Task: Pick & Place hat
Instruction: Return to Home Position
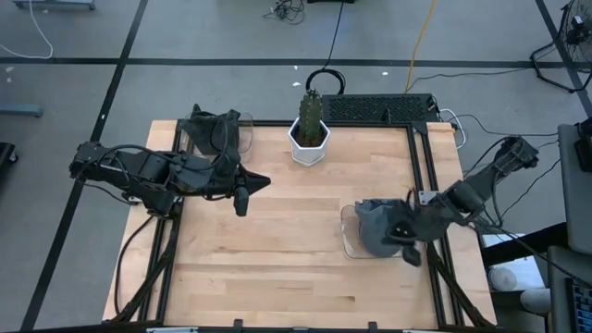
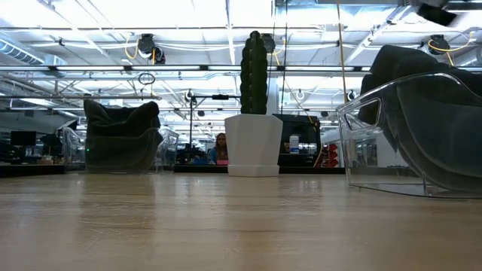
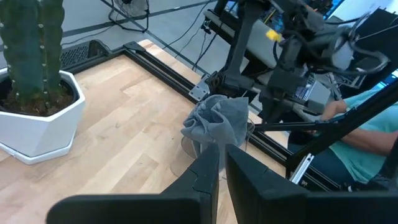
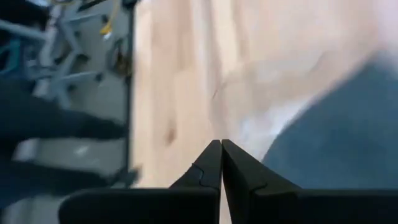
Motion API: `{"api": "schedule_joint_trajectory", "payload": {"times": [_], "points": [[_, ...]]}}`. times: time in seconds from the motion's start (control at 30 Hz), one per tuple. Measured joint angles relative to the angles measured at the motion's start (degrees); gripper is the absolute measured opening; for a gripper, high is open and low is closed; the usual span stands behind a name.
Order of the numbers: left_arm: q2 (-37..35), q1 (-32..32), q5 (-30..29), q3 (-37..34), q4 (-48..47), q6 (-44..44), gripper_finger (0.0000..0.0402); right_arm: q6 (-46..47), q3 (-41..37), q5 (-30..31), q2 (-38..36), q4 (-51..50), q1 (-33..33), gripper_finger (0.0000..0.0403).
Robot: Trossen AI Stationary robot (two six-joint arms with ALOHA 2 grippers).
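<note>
A grey hat [image 1: 377, 225] lies crumpled in a clear holder [image 1: 348, 242] near the table's right edge. It also shows in the left wrist view [image 3: 217, 121] and the low view [image 2: 425, 98]. My right gripper [image 1: 408, 250] [image 4: 221, 144] is shut and holds nothing; it is moving fast, well above the hat. A second, dark hat [image 1: 217, 129] [image 2: 120, 124] rests in another clear holder at the far left. My left gripper [image 1: 263, 181] [image 3: 222, 152] is shut and hovers left of centre, pointing right.
A cactus [image 1: 313, 113] in a white pot [image 1: 310, 148] [image 2: 254, 144] stands at the middle of the far edge. A black frame rail [image 1: 427, 176] runs along the table's right side. Bare wood [image 1: 277, 250] lies between the arms. A person in teal [image 3: 364, 140] sits beyond the right edge.
</note>
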Motion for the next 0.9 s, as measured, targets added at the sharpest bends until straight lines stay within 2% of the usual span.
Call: {"api": "schedule_joint_trajectory", "payload": {"times": [0.07, 0.17, 0.27, 0.4, 0.67, 0.9], "points": [[0.0, 0.0, -0.1, 0.0, 0.0, 0.0, 0.0035, -7.0, 4.0, 1.5, 3.6, -0.1, -4.7, 0.0], [0.0, 0.0, -1.3, 0.0, 0.0, 0.0, 0.0035, -17.9, 9.7, 0.2, 10.4, 1.7, -12.4, 0.0], [0.0, 0.0, -1.7, 0.0, 0.0, 0.7, 0.0035, -25.2, 12.9, -5.2, 17.4, 5.8, -19.5, 0.0], [0.0, 0.0, -1.8, 0.0, 0.0, 0.4, 0.0035, -27.9, 14.0, -13.7, 26.2, 7.4, -26.1, 0.0], [0.0, -0.5, -1.9, 0.0, 0.0, 0.4, 0.0035, -35.9, 14.0, -15.3, 37.7, 6.7, -29.2, 0.0], [0.0, -1.1, -1.9, 0.0, -0.6, 0.9, 0.0035, -33.5, 13.9, -15.3, 41.3, 4.1, -32.0, 0.0]]}}
